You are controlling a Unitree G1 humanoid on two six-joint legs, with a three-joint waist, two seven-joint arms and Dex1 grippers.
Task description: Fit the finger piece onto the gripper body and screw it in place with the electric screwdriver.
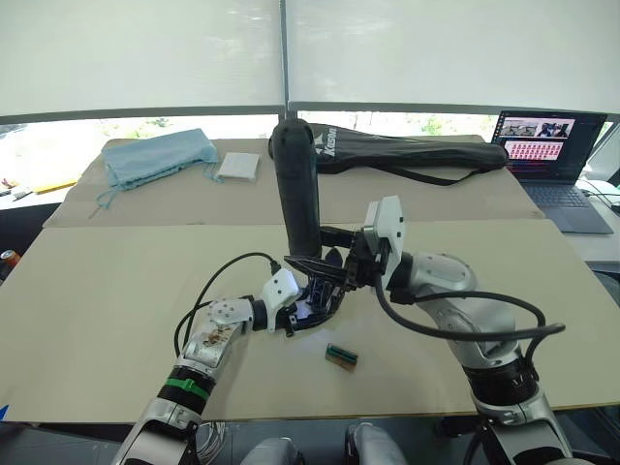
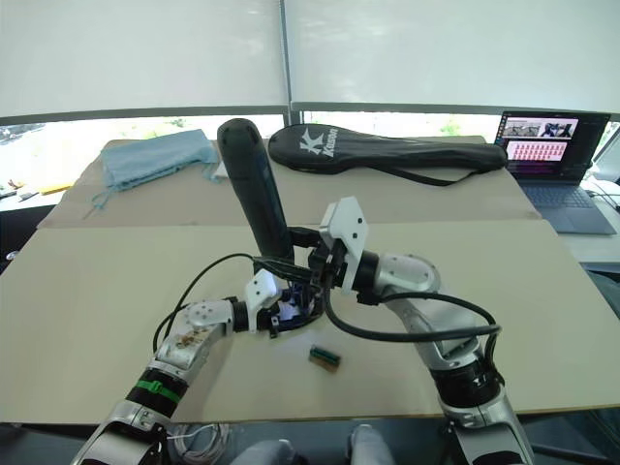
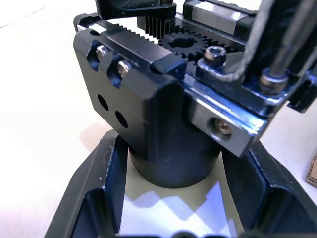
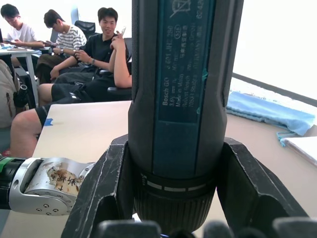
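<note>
The electric screwdriver (image 1: 296, 184) stands nearly upright over the table's middle, its thick black body clamped between the fingers (image 4: 104, 191) of my right gripper (image 1: 334, 257), which is shut on it. Its lower end points down at the gripper body (image 1: 320, 295). That black block with gears and a round base (image 3: 171, 153) sits between the fingers (image 3: 99, 198) of my left gripper (image 1: 312, 308), shut on the base just above the table. A black pointed finger sticks out of the body. I cannot tell the finger piece apart from the body.
A small green-and-black part (image 1: 341, 356) lies on the table in front of the grippers. At the back are a long black racket bag (image 1: 407, 150), a laptop (image 1: 547, 145), a blue cloth (image 1: 160, 155) and a white pad (image 1: 237, 167). Several people (image 4: 89, 54) sit beyond the table.
</note>
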